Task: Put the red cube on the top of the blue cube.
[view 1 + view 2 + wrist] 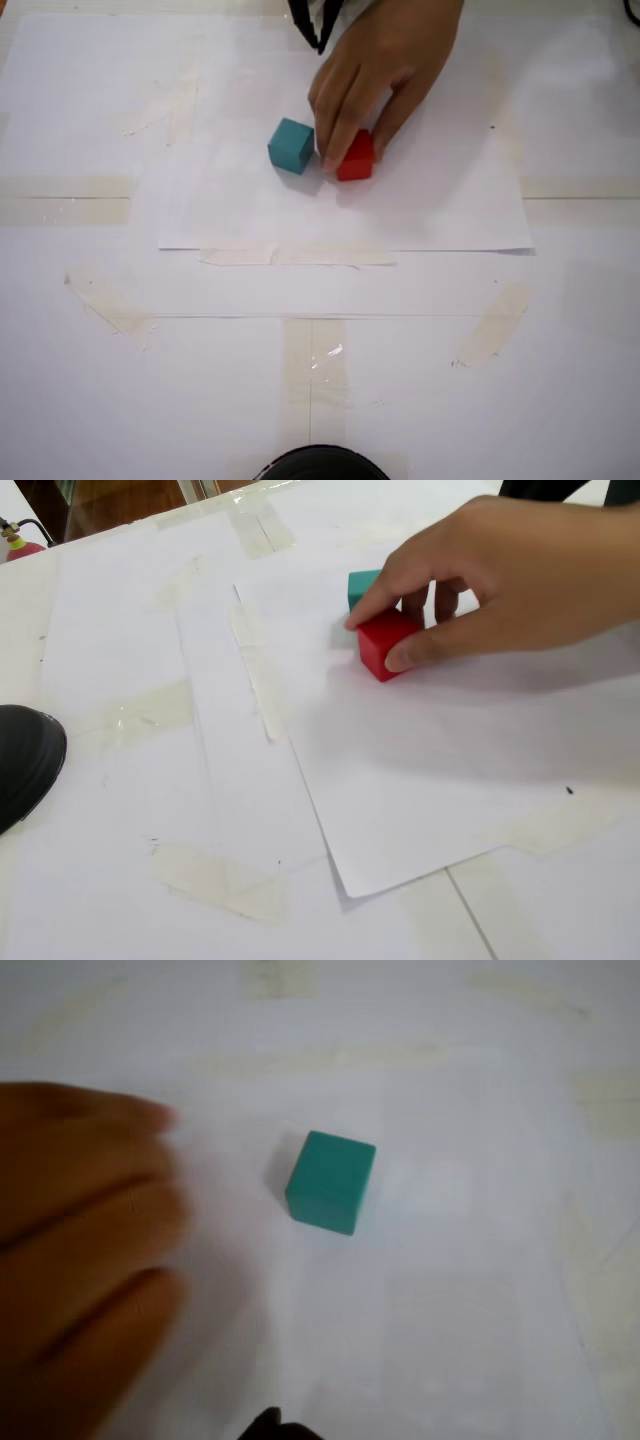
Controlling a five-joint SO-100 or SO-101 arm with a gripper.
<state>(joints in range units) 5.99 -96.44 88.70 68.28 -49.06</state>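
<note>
hand (520, 580) gripping red cube (383, 645), blue cube (291, 145) beside

Straight down from high above the blue cube (291, 145) in a fixed view; low and oblique beside it (362, 583) in another; close over it (331, 1181) from the wrist. Shared: cube on taped paper (420, 215).

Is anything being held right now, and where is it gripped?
A person's hand pinches the red cube by opposite side faces; the robot's gripper holds nothing visible.
</note>
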